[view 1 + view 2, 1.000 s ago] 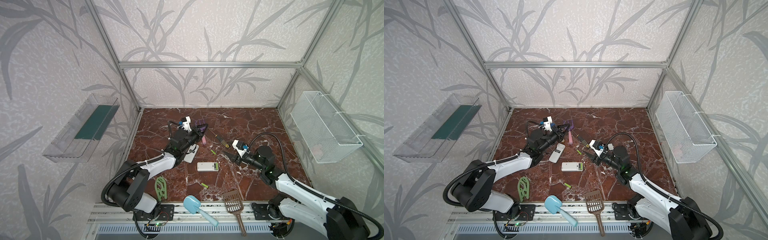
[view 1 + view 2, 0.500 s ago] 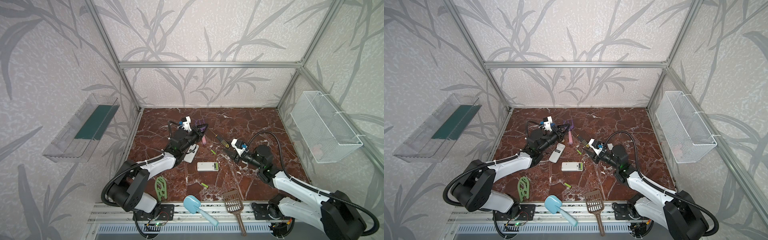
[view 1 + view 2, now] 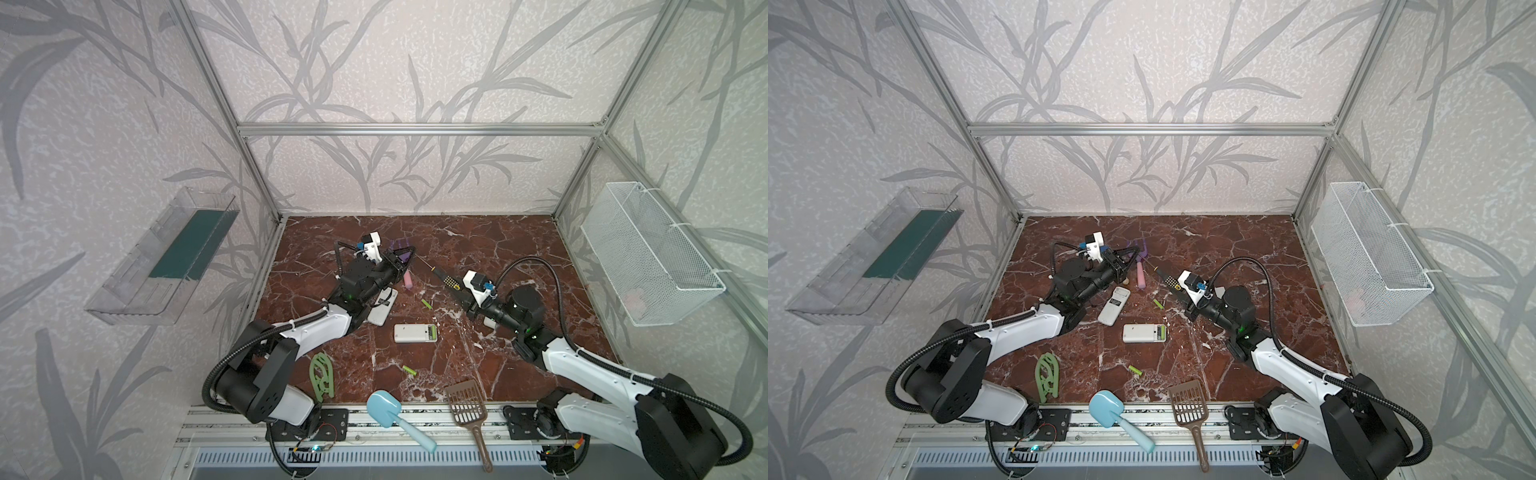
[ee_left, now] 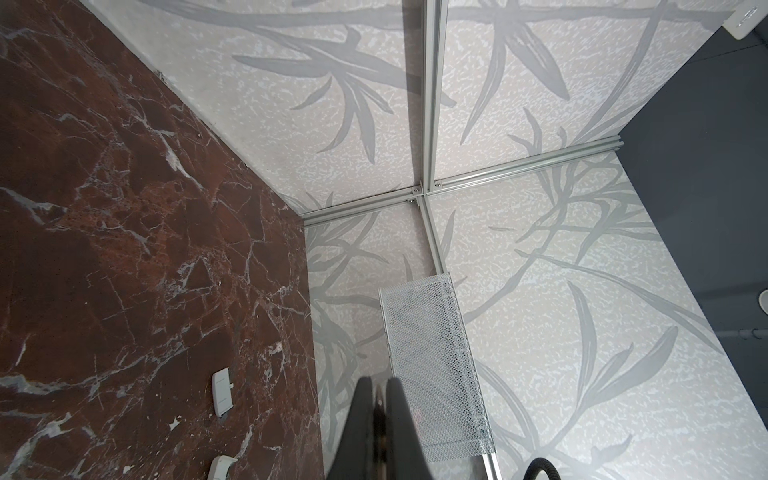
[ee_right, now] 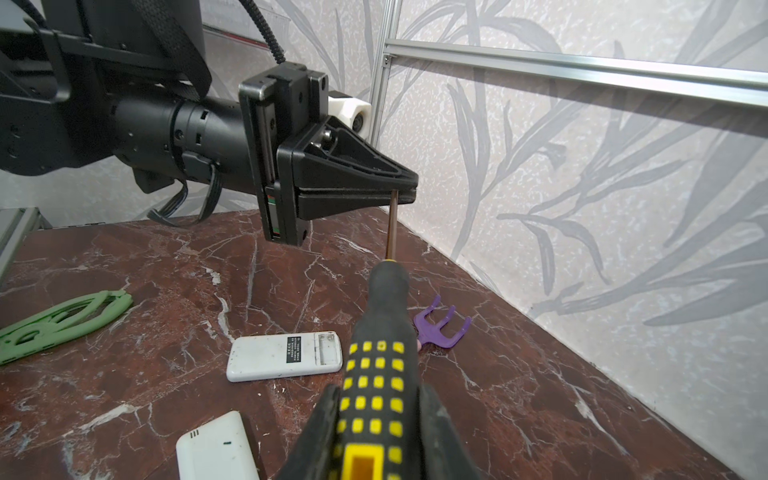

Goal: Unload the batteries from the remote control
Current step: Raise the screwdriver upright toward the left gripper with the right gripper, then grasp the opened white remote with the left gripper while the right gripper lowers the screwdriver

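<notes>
Twin overhead views, two wrist close-ups

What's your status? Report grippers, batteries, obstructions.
Left gripper shut on screwdriver shaft; right gripper shut on its handle. Two batteries loose on table, green cells in remote's open bay. Nothing blocking remote.

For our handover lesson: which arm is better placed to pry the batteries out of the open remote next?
Probably right. The right end effector grips the screwdriver by its handle, ready to pry the batteries from the open remote; the left end effector only pinches the shaft tip.
</notes>
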Robot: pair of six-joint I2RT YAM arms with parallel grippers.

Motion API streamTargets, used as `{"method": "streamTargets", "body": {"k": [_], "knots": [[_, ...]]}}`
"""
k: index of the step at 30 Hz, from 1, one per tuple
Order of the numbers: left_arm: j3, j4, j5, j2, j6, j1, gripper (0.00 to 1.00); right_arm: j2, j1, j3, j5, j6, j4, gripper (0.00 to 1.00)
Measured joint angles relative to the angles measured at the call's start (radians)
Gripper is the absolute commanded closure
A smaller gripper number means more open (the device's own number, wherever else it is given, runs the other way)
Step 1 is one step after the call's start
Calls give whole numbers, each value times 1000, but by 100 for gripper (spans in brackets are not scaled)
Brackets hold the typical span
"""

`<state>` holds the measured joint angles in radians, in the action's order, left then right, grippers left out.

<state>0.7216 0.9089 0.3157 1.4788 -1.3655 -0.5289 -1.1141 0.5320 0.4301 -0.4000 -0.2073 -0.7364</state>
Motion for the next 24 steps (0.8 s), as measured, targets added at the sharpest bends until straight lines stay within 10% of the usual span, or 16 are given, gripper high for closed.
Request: {"method": "streamTargets", "body": {"k": [5,10,15,24], "knots": [[-3,2,-1,0,0,0,97,0,0,3,1,-5,9,92],[-3,-30,6,0,15,10,32,22,1,8,3,-31,73,100],[5,-212,10,-43,102,26,6,91,29,16,68,-64,235,100],[253,-851,-116,-172,541,35,0,279,146,56,270,-104,621,100]]}}
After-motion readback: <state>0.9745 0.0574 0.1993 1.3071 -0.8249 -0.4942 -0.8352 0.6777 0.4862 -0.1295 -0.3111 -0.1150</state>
